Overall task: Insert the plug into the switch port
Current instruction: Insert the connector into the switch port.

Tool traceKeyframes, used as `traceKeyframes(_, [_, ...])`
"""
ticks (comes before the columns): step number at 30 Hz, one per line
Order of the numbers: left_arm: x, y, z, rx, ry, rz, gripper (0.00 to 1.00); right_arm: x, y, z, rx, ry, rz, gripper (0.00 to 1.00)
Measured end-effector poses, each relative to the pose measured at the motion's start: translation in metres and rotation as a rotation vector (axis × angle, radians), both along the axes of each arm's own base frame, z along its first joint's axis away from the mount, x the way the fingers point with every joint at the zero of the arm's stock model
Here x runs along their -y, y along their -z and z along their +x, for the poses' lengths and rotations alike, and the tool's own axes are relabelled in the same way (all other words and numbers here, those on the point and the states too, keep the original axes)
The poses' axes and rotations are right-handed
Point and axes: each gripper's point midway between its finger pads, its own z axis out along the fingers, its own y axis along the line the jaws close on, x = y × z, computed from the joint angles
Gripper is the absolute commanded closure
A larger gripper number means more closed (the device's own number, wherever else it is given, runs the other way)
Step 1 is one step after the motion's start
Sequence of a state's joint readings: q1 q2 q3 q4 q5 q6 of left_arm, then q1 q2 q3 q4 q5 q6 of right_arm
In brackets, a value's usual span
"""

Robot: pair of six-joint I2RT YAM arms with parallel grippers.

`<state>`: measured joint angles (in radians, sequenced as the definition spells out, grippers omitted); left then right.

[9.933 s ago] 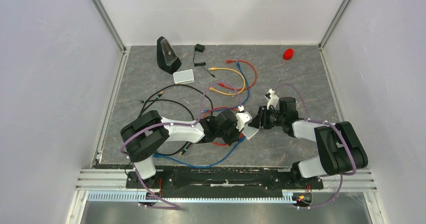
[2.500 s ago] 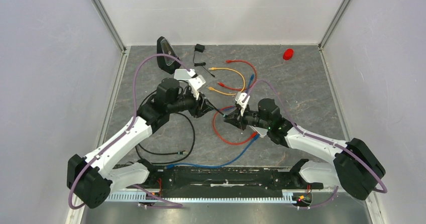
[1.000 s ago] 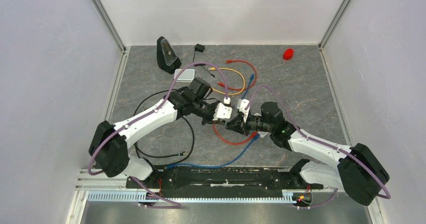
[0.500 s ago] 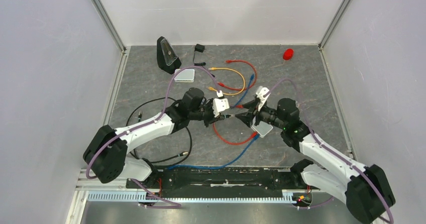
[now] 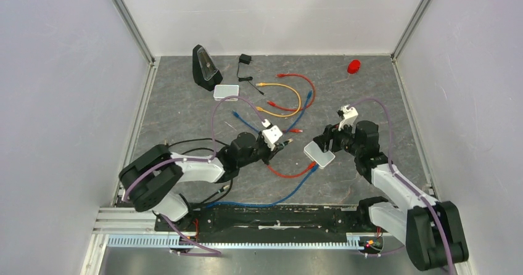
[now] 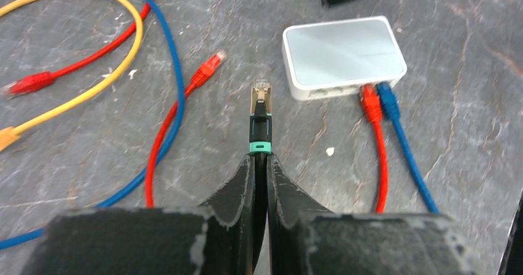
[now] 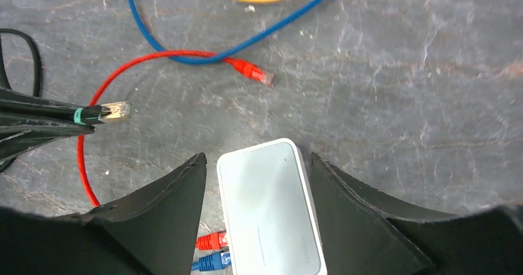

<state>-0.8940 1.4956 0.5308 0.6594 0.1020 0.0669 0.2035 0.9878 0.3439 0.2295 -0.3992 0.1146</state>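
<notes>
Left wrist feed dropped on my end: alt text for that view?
The left gripper pinches a black plug, its metal tip forward, with the pale switch ahead-right. A red plug and a blue plug sit in its near edge.

**Left arm:** the white-and-black left arm (image 5: pixel 191 167) lies folded low near the table's near edge, with its forearm reaching right toward the table's middle.

**Left gripper:** the black left gripper (image 6: pixel 260 159) has its fingers pressed almost together. They clamp the gold-tipped plug (image 6: pixel 259 96) by its black boot.

**Right arm:** the white-and-black right arm (image 5: pixel 395 185) rises from the near right corner, with its wrist turned left.

**Right gripper:** the black right gripper (image 7: pixel 258 159) has its jaws spread wide and points toward the left gripper.
</notes>
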Motion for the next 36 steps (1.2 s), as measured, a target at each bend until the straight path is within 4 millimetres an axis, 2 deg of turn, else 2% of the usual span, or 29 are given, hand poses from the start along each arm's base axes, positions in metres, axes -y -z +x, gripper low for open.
traceKeyframes(3, [0.013,0.005,-0.004,-0.012,-0.007,-0.037,0.98,0.006,0.021,-0.001,-0.085,0.009,0.009,0.36])
traceKeyframes(8, [0.025,0.019,-0.010,-0.046,-0.046,-0.075,0.98,0.016,0.042,-0.003,-0.183,0.035,0.023,0.36])
traceKeyframes(19, [0.046,0.054,-0.033,-0.096,-0.057,-0.050,0.98,0.016,0.065,-0.009,-0.262,0.066,0.074,0.43])
traceKeyframes(24, [0.059,0.062,-0.041,-0.104,-0.038,-0.043,0.98,0.016,0.075,-0.016,-0.292,0.083,0.098,0.46])
traceKeyframes(36, [0.073,0.067,-0.053,-0.104,-0.025,-0.031,0.98,0.014,0.078,-0.020,-0.300,0.115,0.149,0.51])
